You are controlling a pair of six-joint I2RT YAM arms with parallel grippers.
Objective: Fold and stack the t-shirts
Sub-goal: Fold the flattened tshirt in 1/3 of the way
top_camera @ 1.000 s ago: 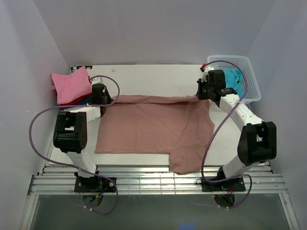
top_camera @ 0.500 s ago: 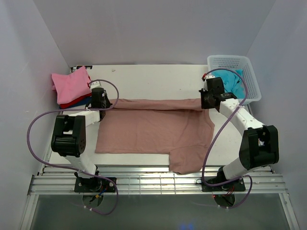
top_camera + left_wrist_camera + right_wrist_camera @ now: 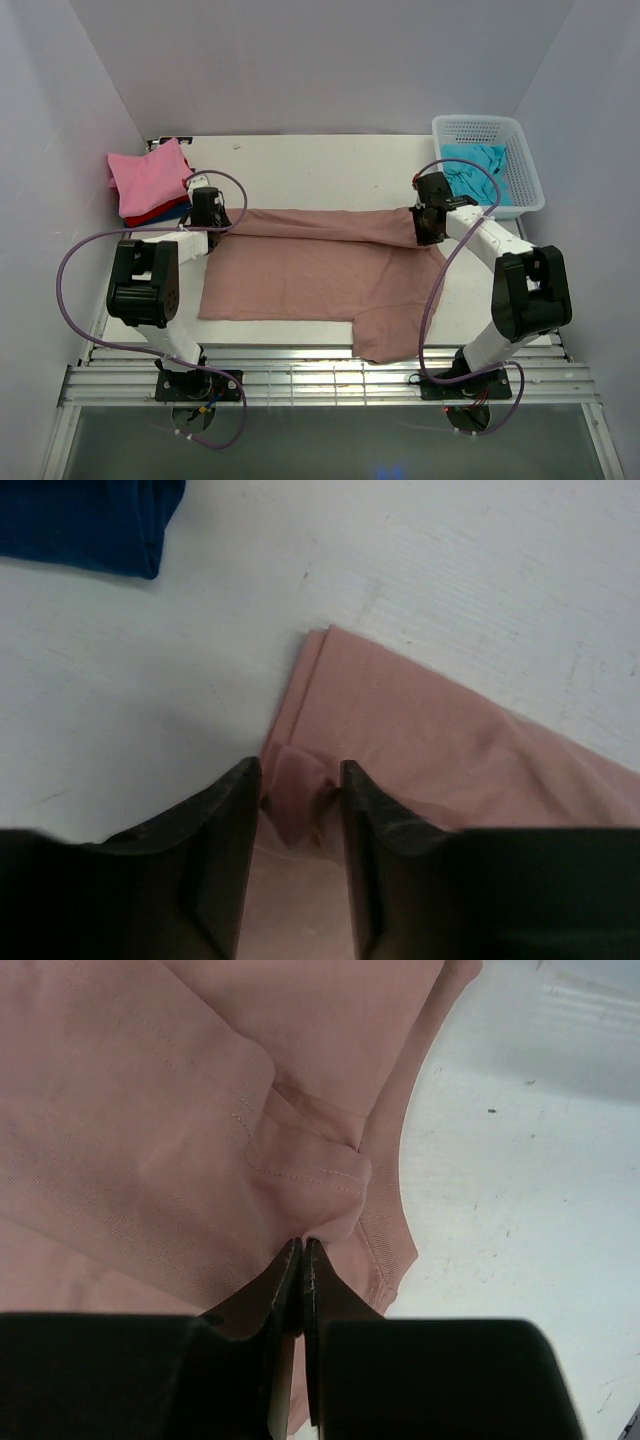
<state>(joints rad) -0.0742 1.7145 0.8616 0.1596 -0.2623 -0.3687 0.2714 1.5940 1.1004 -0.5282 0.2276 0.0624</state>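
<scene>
Grip at the right far corner only. Left gripper (image 3: pixel 300 780): fingers parted narrowly, opening around a bunched ridge of the rose-brown t-shirt (image 3: pixel 310 275) at its 9 o'clock corner. Right gripper (image 3: pixel 301 1250): fingers pressed almost flat together, clamped on a seamed fold near the sleeve at the 3 o'clock side. Far edge already folded over toward 6 o'clock, now being released, left corner first. Doubled band of cloth along the 12 o'clock edge; remainder spread flat in the middle of the table (image 3: pixel 320 160), one sleeve trailing toward 5 o'clock by the near edge. Further out, at 10 o'clock: folded stack, pink t-shirt (image 3: pixel 148 175) on top, red and dark blue t-shirts (image 3: pixel 80 520) beneath, likely the destination. At 2 o'clock: white basket (image 3: pixel 480 128) with a turquoise t-shirt (image 3: pixel 475 165) crumpled inside, not yet folded.
</scene>
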